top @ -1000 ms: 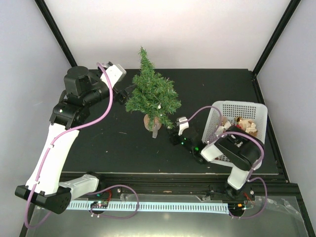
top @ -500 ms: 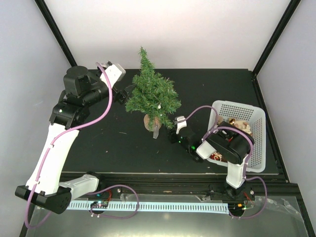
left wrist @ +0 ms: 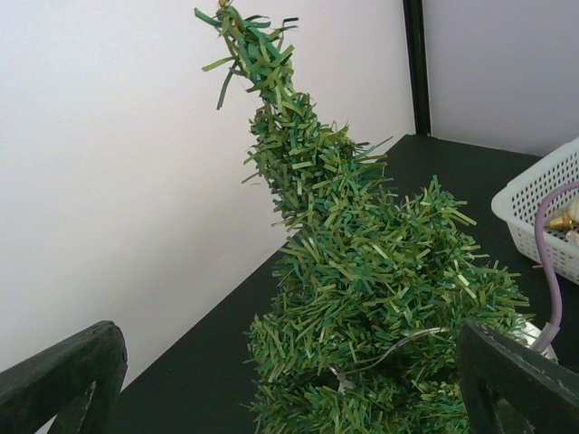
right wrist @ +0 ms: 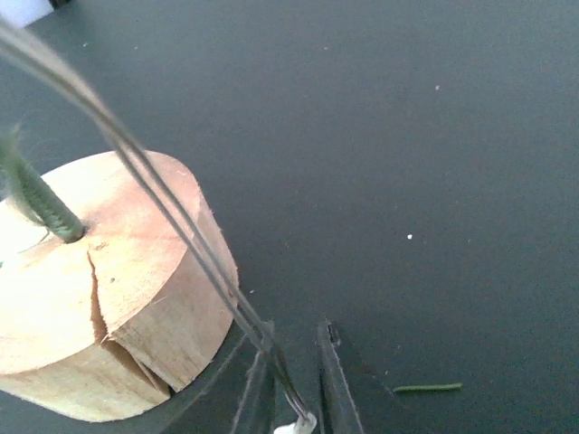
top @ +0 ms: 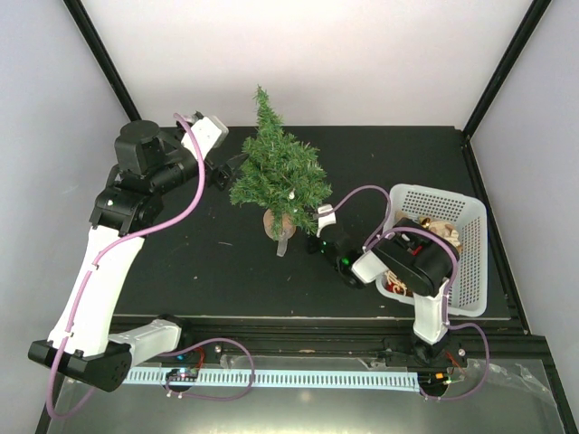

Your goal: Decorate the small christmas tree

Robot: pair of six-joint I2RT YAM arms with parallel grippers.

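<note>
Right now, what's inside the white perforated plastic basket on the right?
The white perforated plastic basket holds a pile of small ornaments, one a gold bell. The right arm covers its near-left part, so anything under there cannot be seen.

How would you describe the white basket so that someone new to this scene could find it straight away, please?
Start from the black table and look to its right side, past the small christmas tree standing near the middle. The white basket sits there beside the right arm, a rectangular plastic tub with perforated walls. It is the only container in view, and it holds small ornaments.

Bright, even light; blurred close foreground
</note>
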